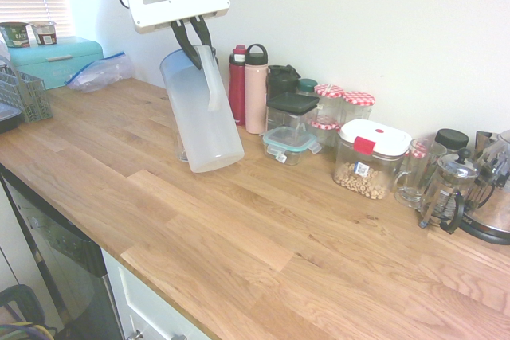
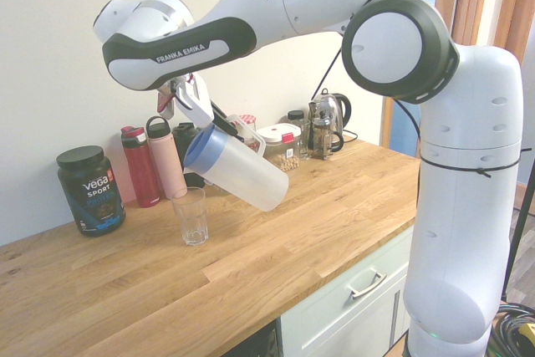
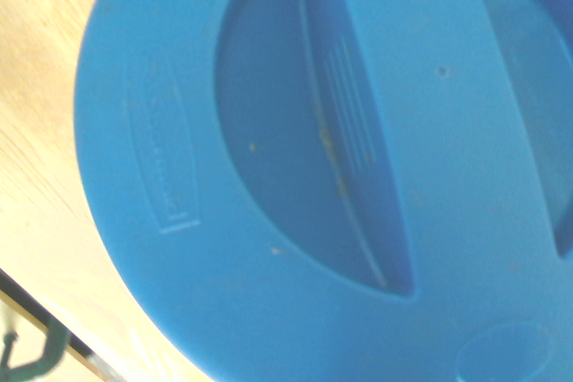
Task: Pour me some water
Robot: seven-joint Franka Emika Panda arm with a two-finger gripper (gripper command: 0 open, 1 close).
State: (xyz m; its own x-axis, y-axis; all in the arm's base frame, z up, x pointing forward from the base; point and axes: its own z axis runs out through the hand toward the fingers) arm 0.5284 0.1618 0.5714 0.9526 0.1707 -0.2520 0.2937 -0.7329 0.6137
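My gripper (image 1: 194, 37) (image 2: 219, 119) is shut on the handle of a translucent white pitcher (image 1: 201, 113) (image 2: 247, 175) with a blue lid (image 2: 203, 148) (image 3: 313, 167). The pitcher hangs above the wooden counter, tilted steeply, its lid end leaning toward a clear empty drinking glass (image 2: 191, 216). The glass stands upright on the counter just below and in front of the lid; in the first exterior view it is mostly hidden behind the pitcher. The blue lid fills the wrist view.
Along the wall stand a red bottle (image 1: 237, 85), a pink bottle (image 1: 256, 89), a black Vega tub (image 2: 90, 189), food containers (image 1: 370, 158), jars, a French press (image 1: 448, 189) and a kettle (image 1: 492, 205). A teal bread box (image 1: 56, 60) and dish rack (image 1: 22, 95) sit at the left.
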